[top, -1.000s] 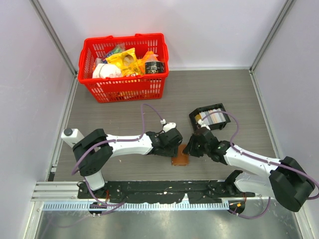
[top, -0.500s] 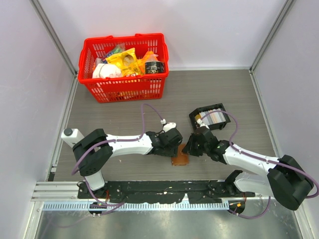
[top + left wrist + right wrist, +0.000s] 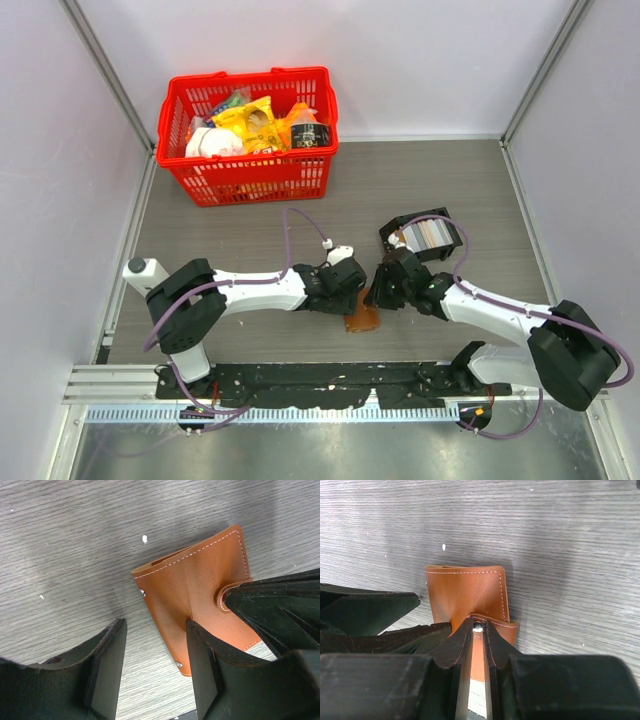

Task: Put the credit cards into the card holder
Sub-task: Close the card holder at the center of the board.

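The brown leather card holder lies folded on the grey table between both arms, seen close in the left wrist view and the right wrist view. My right gripper is shut on its little snap tab, the metal stud showing between the fingertips. My left gripper stands open astride the holder's edge: one finger rests on the leather, the other over bare table. From above the left gripper and right gripper nearly meet. The credit cards stand in a black tray.
The small black open-top tray sits just behind the right gripper, with a purple cable arching over it. A red basket full of groceries stands at the back left. Walls close the table on three sides.
My right gripper has shifted a little to the left, closer to my left gripper over the card holder. The left arm has held still.
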Controlling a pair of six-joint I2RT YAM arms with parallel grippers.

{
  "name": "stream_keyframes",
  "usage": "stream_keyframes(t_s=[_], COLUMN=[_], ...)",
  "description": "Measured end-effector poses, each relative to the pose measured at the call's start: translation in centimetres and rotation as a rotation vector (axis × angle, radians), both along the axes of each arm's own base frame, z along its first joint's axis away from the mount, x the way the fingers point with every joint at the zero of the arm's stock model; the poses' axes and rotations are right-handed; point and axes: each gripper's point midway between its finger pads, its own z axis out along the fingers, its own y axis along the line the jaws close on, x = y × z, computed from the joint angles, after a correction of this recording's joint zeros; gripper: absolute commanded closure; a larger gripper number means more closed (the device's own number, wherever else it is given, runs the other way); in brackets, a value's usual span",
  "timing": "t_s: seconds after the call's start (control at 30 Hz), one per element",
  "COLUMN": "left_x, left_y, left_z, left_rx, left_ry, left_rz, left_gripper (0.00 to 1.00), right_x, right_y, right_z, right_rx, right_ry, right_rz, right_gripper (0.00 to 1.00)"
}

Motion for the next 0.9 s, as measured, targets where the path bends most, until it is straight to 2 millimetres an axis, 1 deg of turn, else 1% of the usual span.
stream_keyframes(t_s=[0.23,0.47,0.6,0.7,0.8,0.9], left_x=[0.0,0.1,0.1,0.1,0.2,0.3], left_y=[0.0,0.1,0.1,0.1,0.1,0.2], left_z=[0.0,0.0,0.0,0.0,0.0,0.0], left_rx=[0.002,0.004,0.003,0.004,0.004,0.008], left_ry=[-0.002,-0.006,-0.006,-0.006,-0.007,-0.011], left_rz=[0.001,0.004,0.004,0.005,0.007,0.011], left_gripper=[0.45,0.45,0.45,0.45,0.43,0.4], right_x=[0.1,-0.6,-0.7,-0.7,-0.8,-0.4], right_y=[0.1,0.1,0.1,0.0,-0.5,-0.8], right_z=[0.0,0.0,-0.1,0.0,0.5,1.1], right_rx=[-0.009,-0.047,-0.057,-0.06,-0.074,-0.08], right_ry=[-0.008,0.02,0.021,0.017,0.008,-0.015], right_rz=[0.023,0.095,0.122,0.129,0.117,0.098], right_gripper=[0.81,0.81,0.81,0.78,0.77,0.77])
